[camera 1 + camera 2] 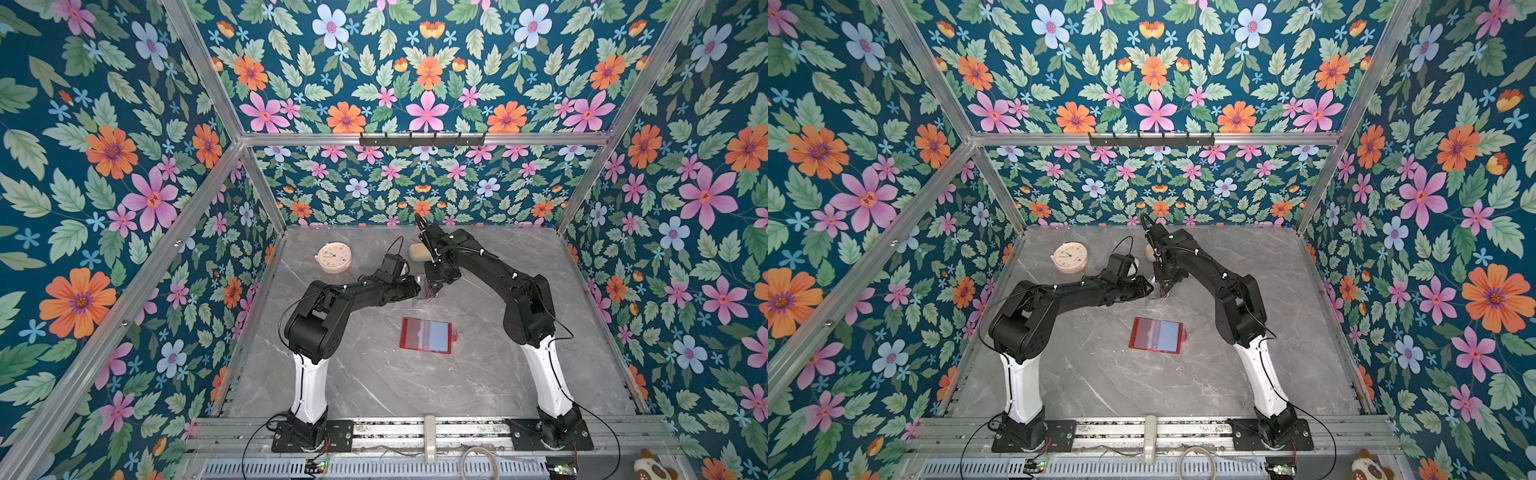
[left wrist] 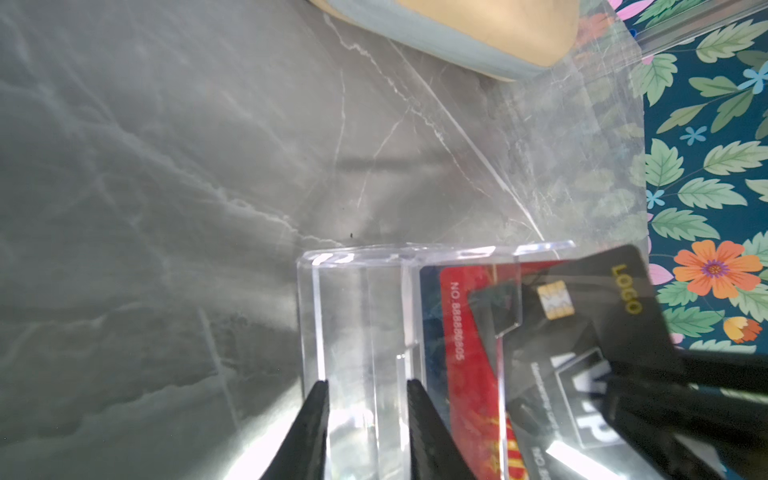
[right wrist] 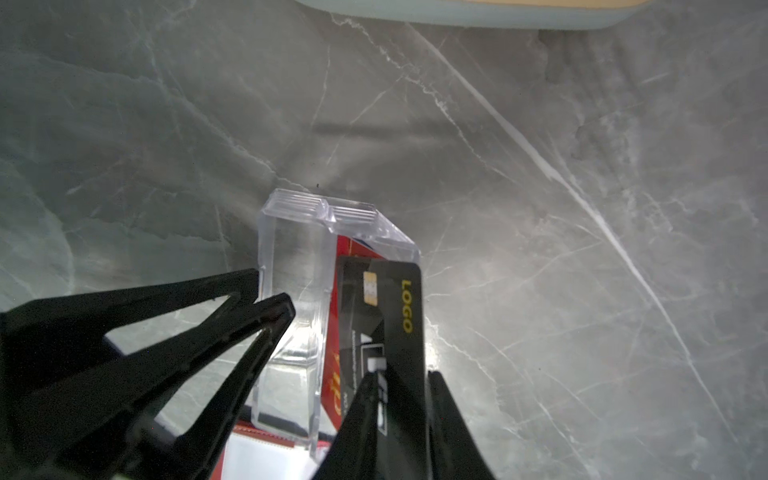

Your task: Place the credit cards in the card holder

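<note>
Black card (image 2: 602, 316), lower right of left wrist view: yellow "LOGO" by chip, big white "VIP" partly hidden. "LOGO" also showed low centre in right wrist view. Red card (image 2: 469, 332), bottom centre: white "NO." + row of 8s, end digits blurred. Small print illegible.

Odds and ends on a grey marbled bench (image 1: 415, 386) inside a flowered booth.
We see a round cream clock (image 1: 334, 257) lying face up at the far left of the bench. A beige oblong case (image 1: 417, 252) sits to its right, near the far wall, and a clear acrylic stand (image 2: 353, 311) stands upright a little nearer than the case. Blue wallpaper (image 1: 104, 187) with pink and orange flowers covers the walls between aluminium bars (image 1: 291, 138). We also see a black hook rail (image 1: 422, 140) on the far wall and a plush toy (image 1: 653, 467) at the near right corner.
</note>
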Controlling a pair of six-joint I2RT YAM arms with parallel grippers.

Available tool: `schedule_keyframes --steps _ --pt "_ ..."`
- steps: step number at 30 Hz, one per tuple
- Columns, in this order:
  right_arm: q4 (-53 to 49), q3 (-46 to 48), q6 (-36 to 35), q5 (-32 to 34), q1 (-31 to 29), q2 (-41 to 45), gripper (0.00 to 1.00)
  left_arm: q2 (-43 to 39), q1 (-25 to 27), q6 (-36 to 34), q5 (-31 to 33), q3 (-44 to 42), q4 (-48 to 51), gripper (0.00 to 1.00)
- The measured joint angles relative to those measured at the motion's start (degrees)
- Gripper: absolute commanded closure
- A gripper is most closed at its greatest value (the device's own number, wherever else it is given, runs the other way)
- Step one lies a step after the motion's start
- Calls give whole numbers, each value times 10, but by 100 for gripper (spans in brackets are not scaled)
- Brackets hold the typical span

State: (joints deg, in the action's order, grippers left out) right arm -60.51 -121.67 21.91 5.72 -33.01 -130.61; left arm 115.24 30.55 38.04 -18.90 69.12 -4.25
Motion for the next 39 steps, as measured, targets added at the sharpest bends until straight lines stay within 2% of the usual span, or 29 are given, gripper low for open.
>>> schedule_keyframes --steps 13,24,32,39 --pt "5 -7 2 -11 -6 0 98 0 2 7 3 -7 -16 67" --pt "25 34 7 -28 -3 39 100 0 2 21 1 -15 -26 60" --pt "74 123 19 -55 12 113 100 -36 2 12 2 -24 -2 47" --pt "158 237 32 -86 27 198 100 -83 2 -7 -5 -44 -10 46"
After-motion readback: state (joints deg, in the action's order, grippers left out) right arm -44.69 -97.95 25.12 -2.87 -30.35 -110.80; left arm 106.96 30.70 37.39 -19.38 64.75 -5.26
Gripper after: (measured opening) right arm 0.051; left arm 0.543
